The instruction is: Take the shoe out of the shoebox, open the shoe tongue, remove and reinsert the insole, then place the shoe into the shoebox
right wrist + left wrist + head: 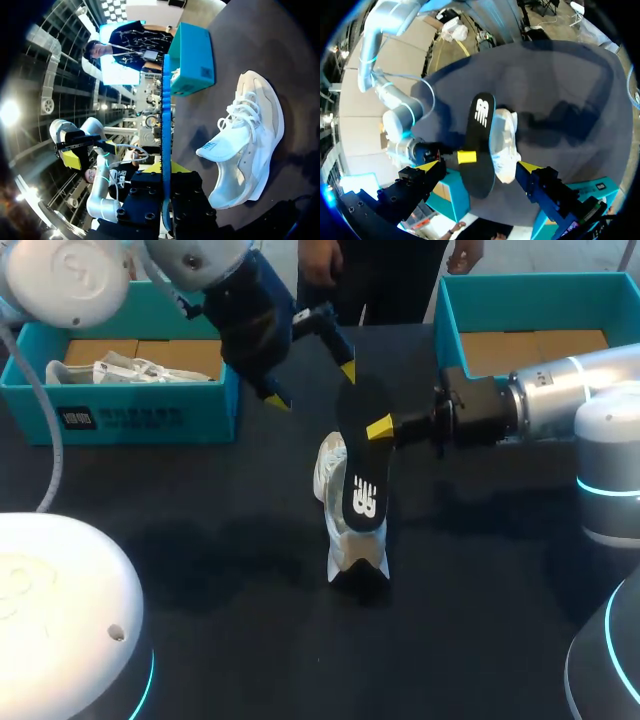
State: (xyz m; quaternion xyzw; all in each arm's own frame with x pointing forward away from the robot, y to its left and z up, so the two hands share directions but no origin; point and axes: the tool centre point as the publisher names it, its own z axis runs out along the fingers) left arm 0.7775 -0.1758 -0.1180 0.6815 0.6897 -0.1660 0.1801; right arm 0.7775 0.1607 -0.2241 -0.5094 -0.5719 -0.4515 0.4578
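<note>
Insole is out, so reinserting comes next. Right gripper (380,428) is clamped on the black insole (362,465), held well above the white shoe (352,552), which stands on the table (480,590). Left gripper (312,385) is spread wide and empty behind the shoe. The next move likely needs the insole's toe aimed into the shoe opening.

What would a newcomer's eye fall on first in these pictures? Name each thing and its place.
First comes the black insole, gripped by the right gripper well above the white shoe at the table's middle. Just behind it the left gripper hangs open. At the table's left, a teal shoebox holds a second white shoe.
</note>
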